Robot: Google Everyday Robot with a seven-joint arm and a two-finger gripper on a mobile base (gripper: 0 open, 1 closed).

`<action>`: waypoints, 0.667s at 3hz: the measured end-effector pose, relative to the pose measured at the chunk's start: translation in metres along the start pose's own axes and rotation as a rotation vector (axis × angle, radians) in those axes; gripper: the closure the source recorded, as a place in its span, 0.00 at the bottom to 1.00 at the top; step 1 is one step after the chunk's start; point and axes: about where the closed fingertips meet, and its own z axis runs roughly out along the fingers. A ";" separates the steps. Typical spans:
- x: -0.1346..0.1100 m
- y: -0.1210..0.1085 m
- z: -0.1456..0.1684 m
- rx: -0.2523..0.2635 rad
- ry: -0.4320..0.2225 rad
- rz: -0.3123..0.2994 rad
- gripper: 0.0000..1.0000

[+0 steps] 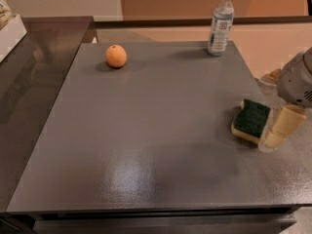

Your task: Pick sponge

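While beside gripper (279,130), green-topped sponge (252,121)

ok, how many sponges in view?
1. The sponge lies near the right edge of the table, green side up; the gripper sits just right of it. Nothing seems hidden.

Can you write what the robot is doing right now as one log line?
gripper: low beside sponge | sponge: flat on table | orange, bottle: far side

Your rounded grey wrist housing (298,84) sits against the right edge of the frame, at mid-height and partly cut off. Below it, your pale cream gripper (277,136) slants down and leftward, tip in the frame's lower right.
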 end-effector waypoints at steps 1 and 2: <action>0.005 -0.005 0.014 -0.024 -0.006 0.012 0.00; 0.007 -0.007 0.024 -0.042 -0.011 0.020 0.00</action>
